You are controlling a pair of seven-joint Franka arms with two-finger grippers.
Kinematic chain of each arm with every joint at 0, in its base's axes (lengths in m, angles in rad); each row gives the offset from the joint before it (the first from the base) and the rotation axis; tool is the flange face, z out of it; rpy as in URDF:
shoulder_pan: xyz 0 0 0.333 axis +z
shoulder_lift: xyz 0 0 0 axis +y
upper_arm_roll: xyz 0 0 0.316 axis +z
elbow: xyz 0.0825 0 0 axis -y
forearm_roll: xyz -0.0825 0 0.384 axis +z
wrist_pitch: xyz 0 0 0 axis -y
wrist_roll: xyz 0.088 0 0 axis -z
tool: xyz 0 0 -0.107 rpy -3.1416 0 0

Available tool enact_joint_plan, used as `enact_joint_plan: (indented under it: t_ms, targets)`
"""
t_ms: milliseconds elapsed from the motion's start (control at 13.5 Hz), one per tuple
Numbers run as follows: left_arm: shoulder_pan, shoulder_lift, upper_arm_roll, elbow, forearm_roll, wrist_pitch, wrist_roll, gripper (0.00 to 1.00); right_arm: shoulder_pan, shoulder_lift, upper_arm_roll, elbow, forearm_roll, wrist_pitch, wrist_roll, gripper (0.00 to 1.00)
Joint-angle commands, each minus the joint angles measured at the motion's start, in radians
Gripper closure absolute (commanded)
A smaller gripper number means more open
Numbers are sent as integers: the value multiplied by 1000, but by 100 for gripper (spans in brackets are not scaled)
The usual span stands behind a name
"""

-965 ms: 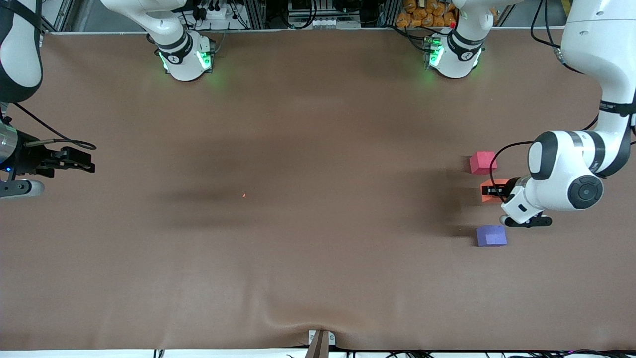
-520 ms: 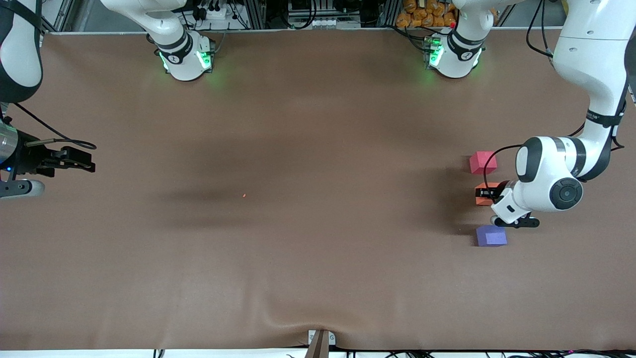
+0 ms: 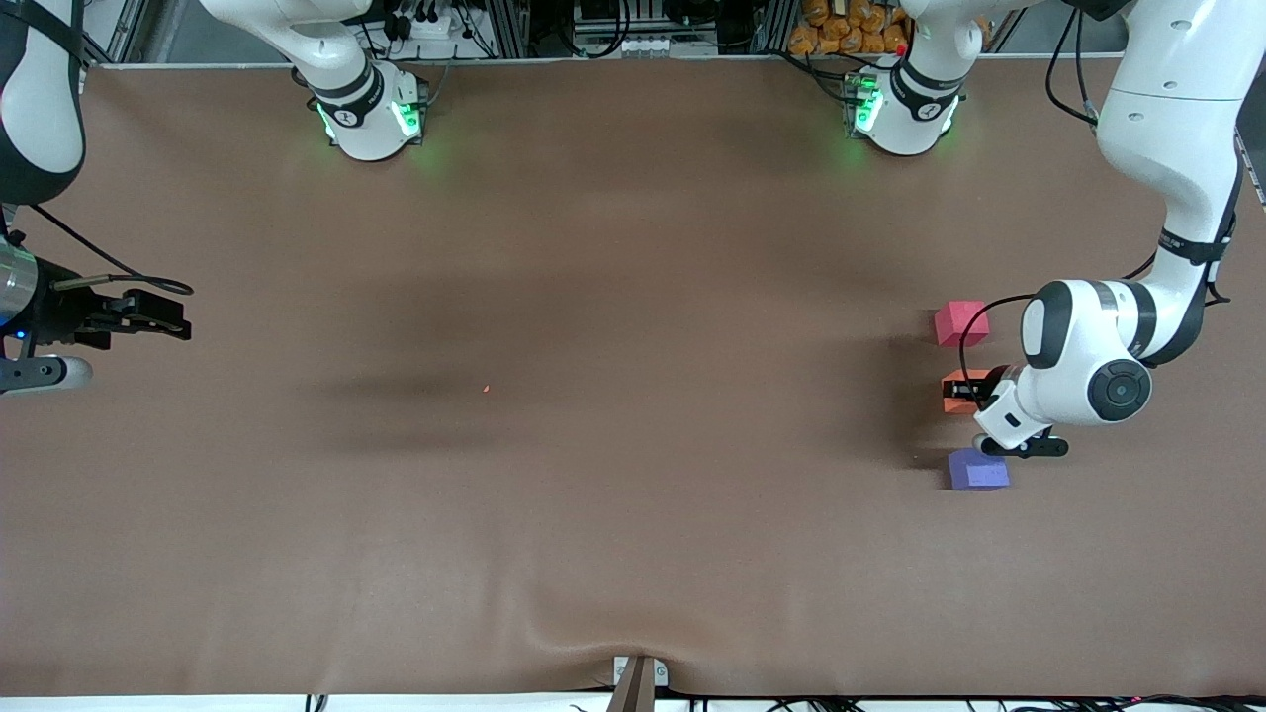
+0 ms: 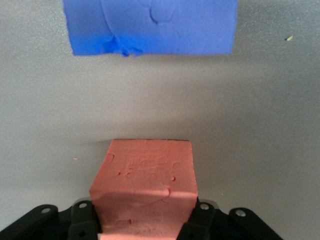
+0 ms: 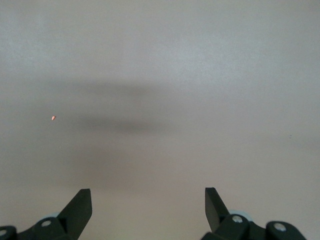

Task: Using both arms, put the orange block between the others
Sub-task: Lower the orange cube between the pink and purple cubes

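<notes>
The orange block (image 3: 956,400) (image 4: 145,180) sits in my left gripper (image 3: 969,388) (image 4: 145,227), which is shut on its two sides. It is in the gap between the red-pink cube (image 3: 960,323) and the purple-blue cube (image 3: 978,470) (image 4: 152,27), close to the table; whether it touches the cloth I cannot tell. The red-pink cube lies farther from the front camera, the purple-blue one nearer. My right gripper (image 3: 163,318) (image 5: 147,207) waits open at the right arm's end of the table, with nothing between its fingers.
The brown cloth-covered table (image 3: 613,514) carries a tiny orange crumb (image 3: 486,389) (image 5: 53,118) near its middle. The left arm's white elbow (image 3: 1088,366) hangs beside the three cubes. Both green-lit bases (image 3: 371,119) stand along the edge farthest from the front camera.
The left arm has carried the orange block a little toward the table's middle, bringing it more in line with the other two cubes. The right arm has not moved.
</notes>
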Motion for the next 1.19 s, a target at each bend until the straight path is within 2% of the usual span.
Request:
enact_joint_plan:
  t_ms: [0,74,148,297,594,891,1113]
  targets:
    - [8,16,-8,7,24,11,-17,100,0,-8,-1,2,13,-11,-11,0]
    - [8,16,-10,7,24,11,-31,47,0,-8,-1,3,13,-11,-11,0]
    - [6,16,-8,7,24,11,-46,0,0,-8,-1,3,13,-11,-10,0]
    - [6,1,-10,8,23,8,-54,0,0,-8,-1,5,13,-11,-10,0]
    - [-4,-90,-25,10,17,-13,-117,0,0,-8,-1,3,13,-11,-10,0]
    - [-30,-241,-25,25,15,-13,-118,0,1,-16,1,26,7,-24,-5,0]
    - [-30,-366,-42,36,14,-71,-115,0,4,-17,-1,80,5,-111,-4,0]
